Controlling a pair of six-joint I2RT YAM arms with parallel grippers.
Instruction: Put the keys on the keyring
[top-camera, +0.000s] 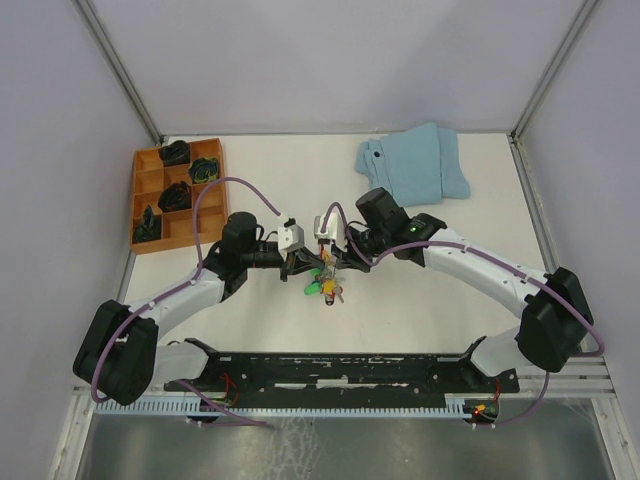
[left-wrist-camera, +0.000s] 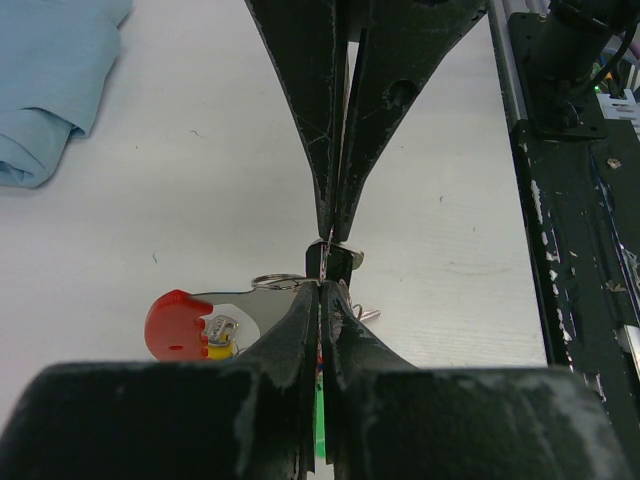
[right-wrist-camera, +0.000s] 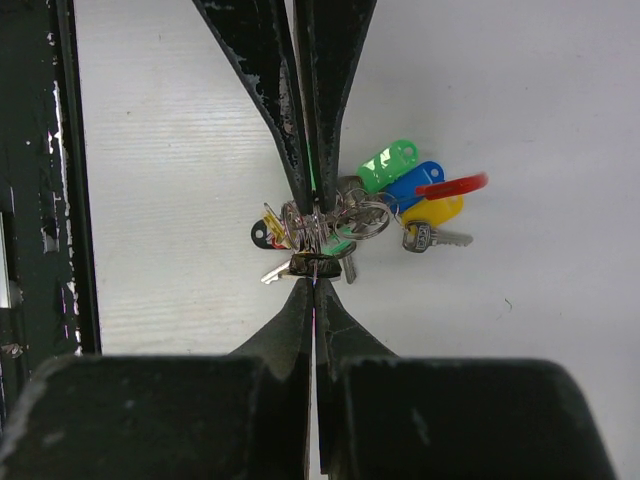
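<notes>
Left gripper (top-camera: 299, 265), right gripper (top-camera: 337, 260), jaws seemingly closed

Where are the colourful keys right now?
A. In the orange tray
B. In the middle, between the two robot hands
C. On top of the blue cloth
B: the keys sit in the middle of the table, where the left gripper and the right gripper meet and pinch the bunch, well away from the orange tray and the blue cloth.

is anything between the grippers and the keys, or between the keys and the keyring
Nothing visible does. The left gripper and right gripper are both shut on the keys at mid-table, and the red-and-grey keyring lies in the same bunch. The blue cloth and orange tray sit far back.
</notes>
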